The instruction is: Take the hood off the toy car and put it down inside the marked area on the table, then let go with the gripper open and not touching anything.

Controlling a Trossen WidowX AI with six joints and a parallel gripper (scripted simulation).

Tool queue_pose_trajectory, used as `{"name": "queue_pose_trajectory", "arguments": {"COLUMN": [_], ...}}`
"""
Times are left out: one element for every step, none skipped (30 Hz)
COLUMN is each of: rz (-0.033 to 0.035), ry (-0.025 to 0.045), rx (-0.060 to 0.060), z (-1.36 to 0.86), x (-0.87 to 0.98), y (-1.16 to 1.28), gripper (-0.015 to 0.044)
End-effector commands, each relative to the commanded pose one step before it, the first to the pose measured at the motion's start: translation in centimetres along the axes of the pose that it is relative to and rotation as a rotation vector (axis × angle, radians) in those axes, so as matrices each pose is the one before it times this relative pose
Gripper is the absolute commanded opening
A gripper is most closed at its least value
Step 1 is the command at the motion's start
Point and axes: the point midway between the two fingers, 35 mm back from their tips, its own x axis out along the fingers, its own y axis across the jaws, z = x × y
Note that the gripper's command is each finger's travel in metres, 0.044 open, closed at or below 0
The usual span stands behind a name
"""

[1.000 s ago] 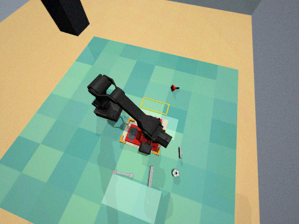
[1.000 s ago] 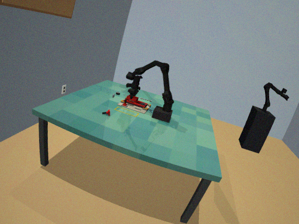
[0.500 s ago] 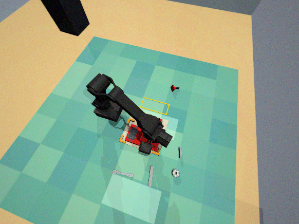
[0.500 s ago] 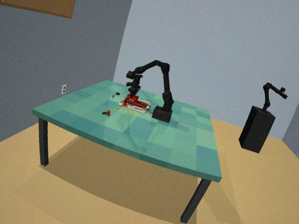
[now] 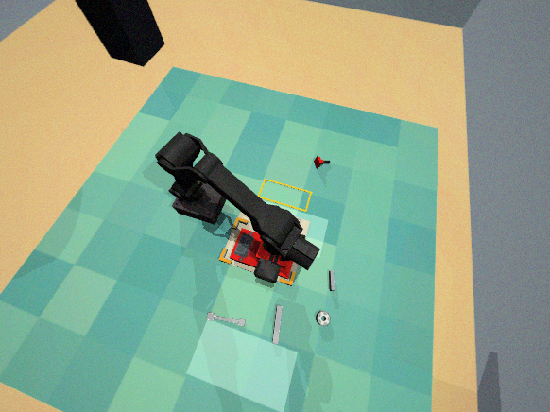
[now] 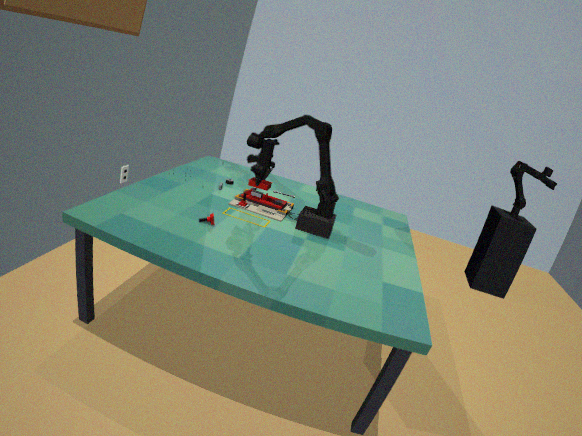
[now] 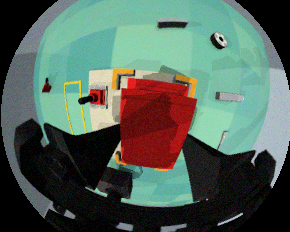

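My gripper (image 6: 260,180) (image 7: 153,131) is shut on the red hood (image 6: 260,184) (image 7: 156,117). The hood hangs level or nearly so, a short way above the toy car, with a visible gap in the exterior view. The red toy car (image 5: 244,246) (image 6: 272,201) (image 7: 159,85) stands on a cream board with orange corners; the hood hides most of it in the wrist view. The marked area, a yellow outline (image 5: 288,185) (image 6: 245,220) (image 7: 67,107), lies on the table beside the board. The arm partly covers the car in the top view.
A red part with a black stem (image 7: 98,97) stands on the board's side facing the outline. Another red and black piece (image 5: 319,162) (image 6: 211,219) lies beyond the outline. Across the car lie a ring (image 5: 318,316), a short bar (image 5: 332,281), a long bar (image 5: 278,324) and a wrench-like piece (image 5: 227,319).
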Motion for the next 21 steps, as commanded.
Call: {"name": "queue_pose_trajectory", "arguments": {"rz": [-0.00407,0.00000,0.00000,0.00083,0.00038,0.00062,0.00074,0.00073,0.00072,0.00071,0.00070,0.00069,0.00068,0.00067,0.00066,0.00065,0.00064,0.00063,0.00062,0.00061,0.00060], "ry": [-0.01449,0.00001,0.00000,0.00171,-0.00001,0.00000,0.00000,0.00001,0.00002,0.00002,0.00003,0.00003,0.00004,0.00004,0.00005,0.00005,0.00006,0.00006,0.00007,0.00007,0.00007], "rx": [0.0039,0.0000,0.0000,-0.0036,0.0001,0.0001,0.0001,0.0001,0.0001,0.0001,0.0001,0.0001,0.0001,0.0001,0.0001,0.0001,0.0001,0.0001,0.0001,0.0001,0.0001], "z": [0.133,-0.007,0.000,0.044,0.048,0.075,0.083,0.075,0.067,0.058,0.050,0.042,0.034,0.026,0.017,0.009,0.001,-0.007,-0.015,-0.023,-0.031], "x": [-2.396,-0.104,0.000,1.032,-0.008,-0.014,-0.017,-0.017,-0.017,-0.017,-0.017,-0.018,-0.018,-0.018,-0.018,-0.018,-0.018,-0.018,-0.019,-0.019,-0.019], "y": [-0.033,0.002,0.000,0.074,0.262,0.437,0.530,0.530,0.531,0.531,0.531,0.531,0.531,0.530,0.530,0.529,0.529,0.528,0.527,0.526,0.525], "gripper": [0.0000,0.0000,0.0000,0.0000,0.0000,0.0000,0.0000,0.0000,0.0000,0.0000,0.0000,0.0000,0.0000,0.0000,0.0000,0.0000,0.0000,0.0000,0.0000,0.0000,0.0000]}}
